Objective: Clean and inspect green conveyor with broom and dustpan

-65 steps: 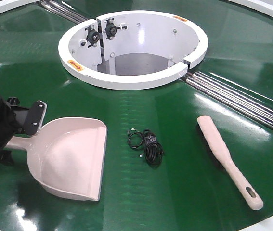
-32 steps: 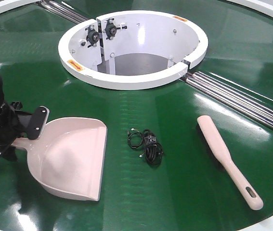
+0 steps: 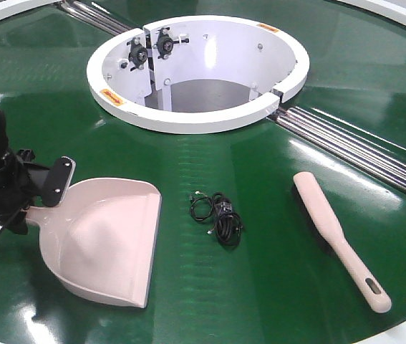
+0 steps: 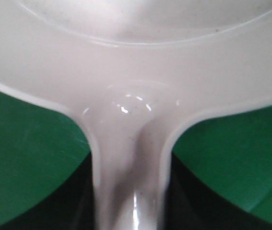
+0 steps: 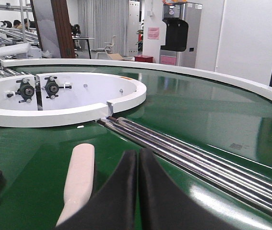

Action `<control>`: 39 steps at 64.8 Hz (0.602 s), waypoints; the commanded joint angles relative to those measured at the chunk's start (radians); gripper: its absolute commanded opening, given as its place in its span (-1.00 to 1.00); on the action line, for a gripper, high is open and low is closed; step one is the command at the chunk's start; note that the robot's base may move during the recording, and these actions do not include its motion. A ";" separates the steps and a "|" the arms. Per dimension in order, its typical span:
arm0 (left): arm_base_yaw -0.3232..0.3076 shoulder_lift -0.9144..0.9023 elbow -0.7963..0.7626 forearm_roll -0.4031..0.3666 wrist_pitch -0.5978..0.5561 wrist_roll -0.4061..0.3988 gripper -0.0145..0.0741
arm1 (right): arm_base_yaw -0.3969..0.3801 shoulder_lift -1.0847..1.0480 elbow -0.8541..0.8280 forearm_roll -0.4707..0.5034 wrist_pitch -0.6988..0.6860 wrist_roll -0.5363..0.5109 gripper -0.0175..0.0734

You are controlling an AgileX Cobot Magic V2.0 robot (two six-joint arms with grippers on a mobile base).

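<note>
The pale pink dustpan [image 3: 106,240] lies on the green conveyor [image 3: 274,287] at the left, mouth toward the front right. My left gripper [image 3: 45,197] is shut on its handle; in the left wrist view the handle [image 4: 128,191] runs between my dark fingers [image 4: 80,201], with green belt [image 4: 25,143] on both sides. The broom [image 3: 335,236] lies untouched at the right, handle toward the front edge. In the right wrist view the broom [image 5: 80,177] lies just left of my right gripper [image 5: 138,154], which is shut and empty above the belt [image 5: 198,120].
A tangled black cable [image 3: 220,215] lies between dustpan and broom. The white ring hub [image 3: 195,120] stands behind it. Chrome roller strips [image 3: 360,150] run behind the broom and show in the right wrist view [image 5: 188,153]. The belt's white outer edge is near the broom's handle.
My left gripper has stayed about where it was, with the dustpan handle in it, and the dustpan has slid slightly right and forward. The broom and cable have not moved.
</note>
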 commanded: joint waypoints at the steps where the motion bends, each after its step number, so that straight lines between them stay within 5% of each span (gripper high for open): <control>1: -0.022 -0.058 -0.060 -0.004 0.026 -0.051 -0.69 | 0.000 -0.011 0.004 -0.002 -0.070 -0.005 -0.63; 26: -0.109 -0.031 -0.117 0.119 0.096 -0.266 -0.69 | 0.000 -0.012 0.004 -0.002 -0.070 -0.005 -0.63; 39: -0.109 -0.027 -0.117 0.117 0.105 -0.281 -0.69 | 0.000 -0.012 0.004 -0.002 -0.070 -0.005 -0.63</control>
